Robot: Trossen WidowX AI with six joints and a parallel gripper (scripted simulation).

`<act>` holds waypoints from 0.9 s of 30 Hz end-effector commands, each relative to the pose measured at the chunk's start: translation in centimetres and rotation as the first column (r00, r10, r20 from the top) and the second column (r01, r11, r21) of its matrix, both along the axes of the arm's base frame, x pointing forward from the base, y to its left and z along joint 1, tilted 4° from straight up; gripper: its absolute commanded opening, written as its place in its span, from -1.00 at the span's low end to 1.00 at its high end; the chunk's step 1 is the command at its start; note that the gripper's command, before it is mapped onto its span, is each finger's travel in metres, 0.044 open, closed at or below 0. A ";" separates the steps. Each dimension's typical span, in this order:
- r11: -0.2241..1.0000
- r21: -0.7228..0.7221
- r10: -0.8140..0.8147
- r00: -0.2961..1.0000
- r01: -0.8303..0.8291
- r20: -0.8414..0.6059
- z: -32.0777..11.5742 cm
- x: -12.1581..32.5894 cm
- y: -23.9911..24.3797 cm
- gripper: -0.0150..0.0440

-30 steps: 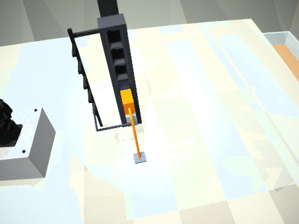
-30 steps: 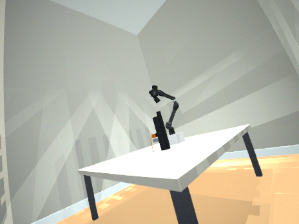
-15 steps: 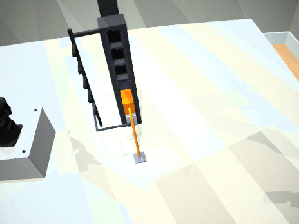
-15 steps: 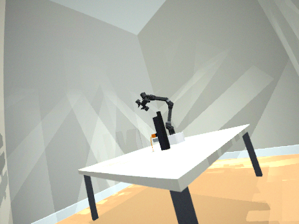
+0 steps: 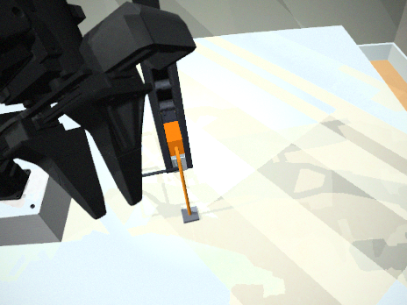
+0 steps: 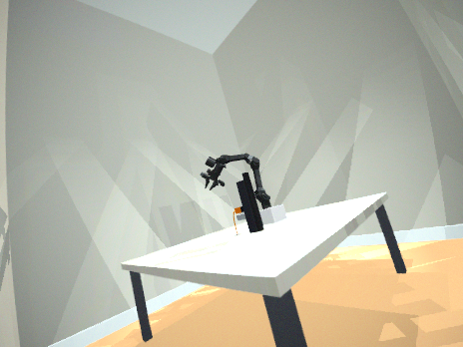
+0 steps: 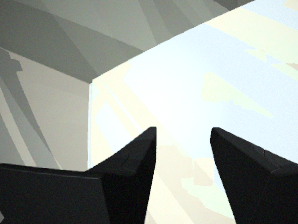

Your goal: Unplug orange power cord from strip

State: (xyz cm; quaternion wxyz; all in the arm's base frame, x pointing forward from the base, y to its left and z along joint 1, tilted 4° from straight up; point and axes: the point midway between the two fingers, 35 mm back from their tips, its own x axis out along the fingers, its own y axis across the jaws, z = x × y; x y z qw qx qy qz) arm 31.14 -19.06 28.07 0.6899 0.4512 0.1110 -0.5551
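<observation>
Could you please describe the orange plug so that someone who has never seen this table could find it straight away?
Start at the white table and find the tall black power strip standing upright near the robot's grey base block. The plug is the bright orange block seated in the strip's lowest socket. It is the only orange piece on the strip, and a thin orange cord runs from it down to a small grey square on the table.

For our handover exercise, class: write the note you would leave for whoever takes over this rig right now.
Gripper: partly closed, holding nothing, hovering in the air beside the power strip.
Orange plug: seated in the upright strip, cord running down to a small grey block on the table.
Done: approach only.
Left: grasp the plug, pull it out, open, back away.
</observation>
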 end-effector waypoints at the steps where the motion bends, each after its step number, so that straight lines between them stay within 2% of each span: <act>1: 0.981 0.159 0.129 0.986 -0.111 -0.106 -5.4 2.2 4.3 0.05; 7: 0.896 0.392 0.325 0.912 -0.211 -0.251 -12.3 3.3 11.4 0.05; 13: 0.774 0.605 0.492 0.781 -0.189 -0.385 -18.3 1.5 18.9 0.05; 27: 0.760 0.625 0.508 0.763 -0.179 -0.399 -18.9 1.2 20.1 0.05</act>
